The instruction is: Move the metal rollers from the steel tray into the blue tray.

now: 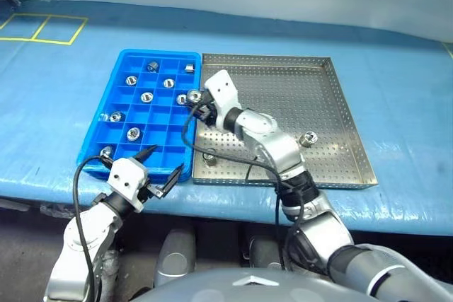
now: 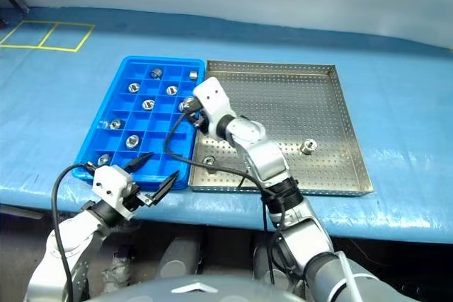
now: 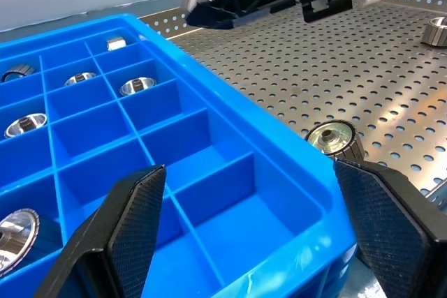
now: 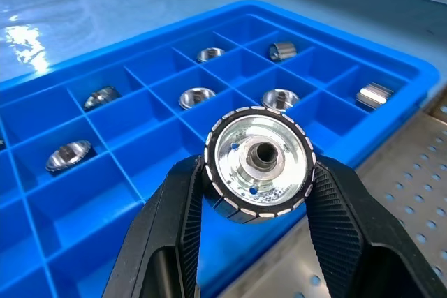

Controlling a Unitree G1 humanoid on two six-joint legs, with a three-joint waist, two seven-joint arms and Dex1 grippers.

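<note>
Clamping a knurled, shiny roller (image 4: 260, 164) between ribbed black pads, the right gripper (image 1: 196, 103) sits at frame centre over the blue tray's (image 1: 124, 61) right edge. Other metal rollers (image 1: 147, 97) occupy separate square plastic cells; two (image 1: 308, 138) lie on the perforated steel tray (image 1: 340, 104), one partly behind the arm. The left gripper (image 1: 164, 167), lower left, has jaws apart.

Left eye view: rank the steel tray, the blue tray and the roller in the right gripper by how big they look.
1. steel tray
2. blue tray
3. roller held in the right gripper, by far the smallest.
</note>
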